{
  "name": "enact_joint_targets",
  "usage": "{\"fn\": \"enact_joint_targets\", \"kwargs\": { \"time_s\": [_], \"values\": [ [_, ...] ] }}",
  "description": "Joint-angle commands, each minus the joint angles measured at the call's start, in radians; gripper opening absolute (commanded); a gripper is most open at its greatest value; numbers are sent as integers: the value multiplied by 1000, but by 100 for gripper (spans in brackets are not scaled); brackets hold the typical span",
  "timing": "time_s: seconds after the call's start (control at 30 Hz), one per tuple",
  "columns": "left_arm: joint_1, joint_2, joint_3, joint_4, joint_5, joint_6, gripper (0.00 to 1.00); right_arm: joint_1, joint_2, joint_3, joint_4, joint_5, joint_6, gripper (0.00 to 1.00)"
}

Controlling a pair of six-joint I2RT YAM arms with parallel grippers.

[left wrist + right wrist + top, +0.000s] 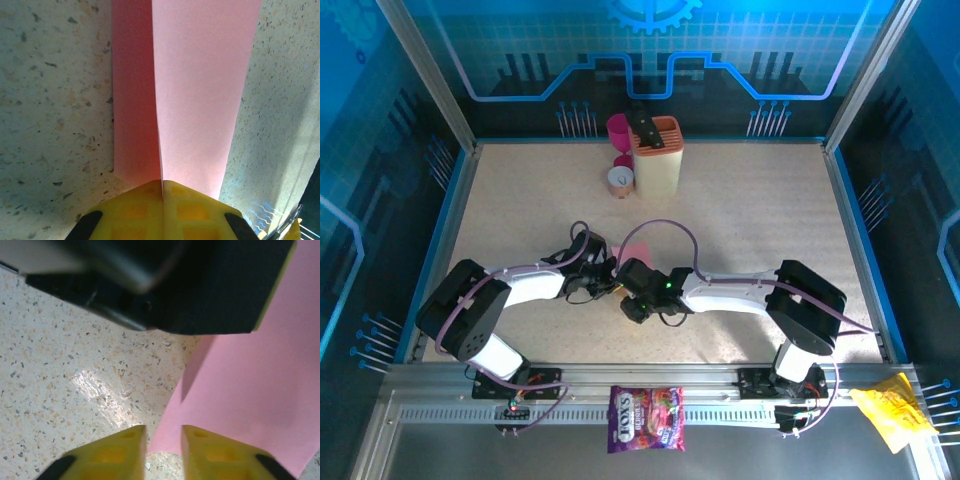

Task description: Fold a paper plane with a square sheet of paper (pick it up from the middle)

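- The step in hand looks like a fold along the middle: the left gripper (162,186) pinches the square sheet of paper (200,90) at its near end, right on the crease, with the right gripper (163,434) just beside it
- To do this well, I judge the left pinch should hold firm and steady while the right closes squarely over the paper's edge, not on a corner; any tug sideways would likely skew the crease or tear so thin a sheet
- The paper is at the middle of the table (520,200), between the two grippers, doubled over so one flap rises beside the other and reaches away to the far side
- Left gripper: jaws pressed fully together, the doubled paper clamped between them
- Right gripper: fingers (125,447) stand a narrow gap apart; the sheet's near edge runs into that gap, with table showing through below it; whether a pad touches the paper I cannot tell, and it has no grip on it
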Motion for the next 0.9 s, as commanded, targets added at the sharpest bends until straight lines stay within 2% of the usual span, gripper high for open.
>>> {"fn": "enact_joint_targets", "kwargs": {
  "time_s": [0.0,0.17,0.37,0.5,0.6,0.77,0.87],
  "values": [
    [6,11,-1,11,25,-8,0,-5,-1,0,-14,-2,6,16],
    [7,10,-2,15,25,-11,0,-23,-8,-4,-7,-27,3,0],
    [9,-9,-12,20,27,-8,0,-68,-37,-27,15,-88,-10,0],
    [23,-65,-34,-4,19,0,33,-101,-52,-47,36,-153,-26,0],
    [49,-126,-49,-42,15,8,50,-112,-55,-54,35,-180,-44,0],
    [103,-219,-20,-133,10,49,52,-116,-62,-67,47,-215,-60,0],
    [125,-216,45,-172,19,90,48,-117,-62,-78,67,-238,-60,0]
  ]
}}
